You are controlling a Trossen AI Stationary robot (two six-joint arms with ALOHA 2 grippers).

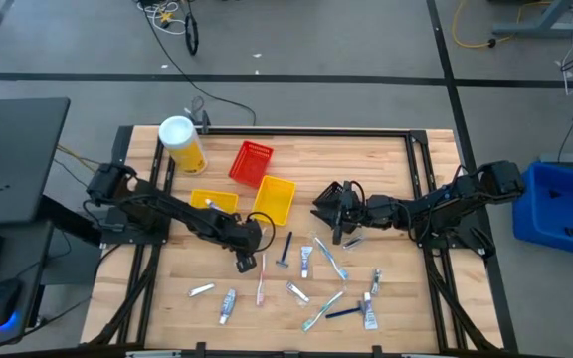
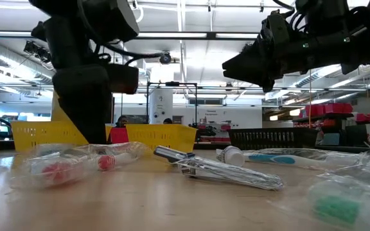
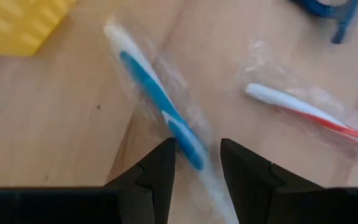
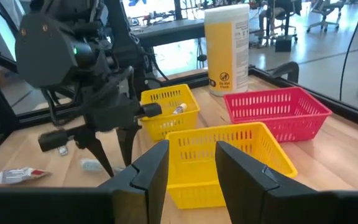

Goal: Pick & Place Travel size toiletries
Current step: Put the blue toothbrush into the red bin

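The left gripper (image 1: 246,261) is hanging low over the desk (image 1: 386,159) with fingers parted, straddling a wrapped blue-and-white toothbrush (image 3: 157,99) without clamping it. The other toiletries (image 1: 311,288) are lying scattered on the desk near the front edge. The right gripper (image 1: 321,209) is hovering raised beside the yellow bin (image 1: 275,199), released and carrying nothing.

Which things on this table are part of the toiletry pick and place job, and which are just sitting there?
Part of the job:
- blue toothbrush between the left gripper fingers
- pink toothbrush
- razor
- toothpaste tubes
- yellow bins
- right gripper, waiting

Just there:
- yellow canister
- red bin
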